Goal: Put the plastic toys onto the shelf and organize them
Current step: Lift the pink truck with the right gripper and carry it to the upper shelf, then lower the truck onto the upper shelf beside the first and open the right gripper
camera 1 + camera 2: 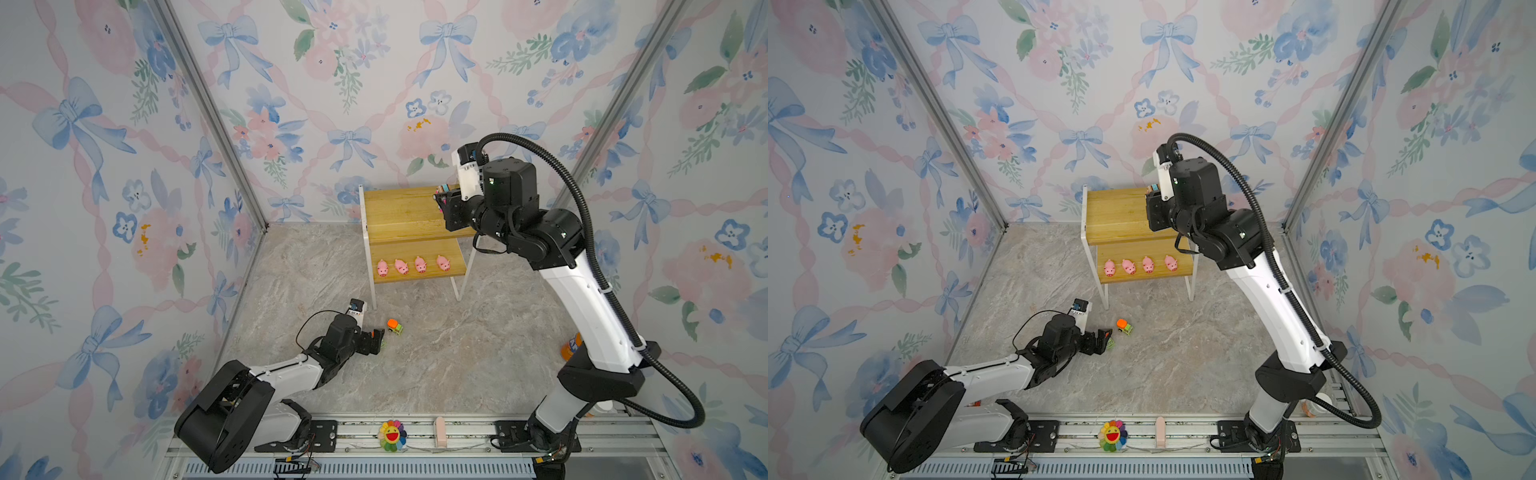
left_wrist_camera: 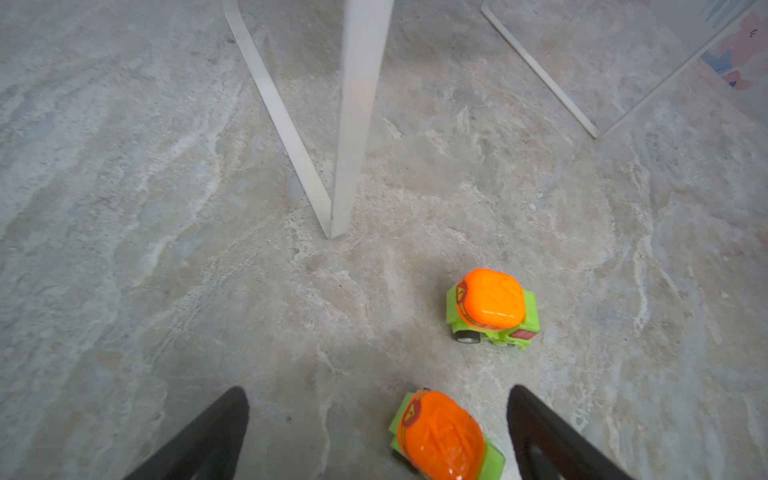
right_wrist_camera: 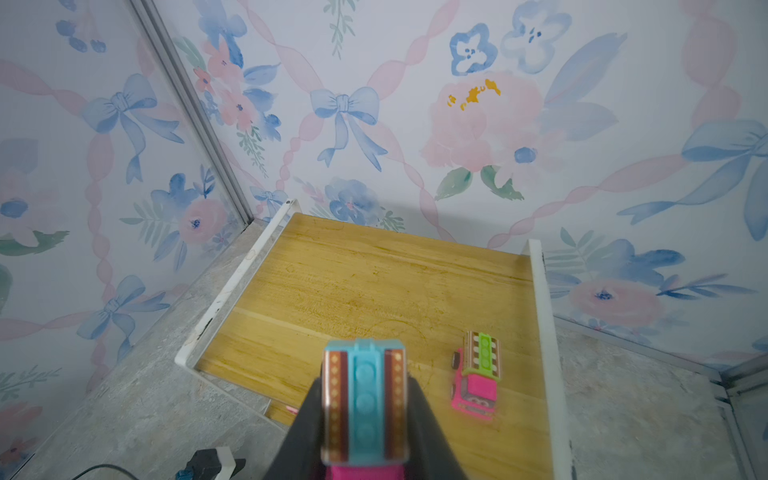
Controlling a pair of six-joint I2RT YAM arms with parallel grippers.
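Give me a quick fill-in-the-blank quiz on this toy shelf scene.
On the shelf, the lower board holds ___ pink pigs.
The right gripper holds a pink truck over the shelf's ___ board.
The left gripper, straddling a green truck, is ___.
Missing: four; top; open.

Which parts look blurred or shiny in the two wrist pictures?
Left wrist view: the shelf leg is out of focus; glare shines on the farther green truck. Right wrist view: the held pink truck is blurred, the standing pink truck sharper.

Bright, even, diffuse light, soft faint shadows, close fingers [image 2: 199, 436] blurred, wide-angle bending at edges
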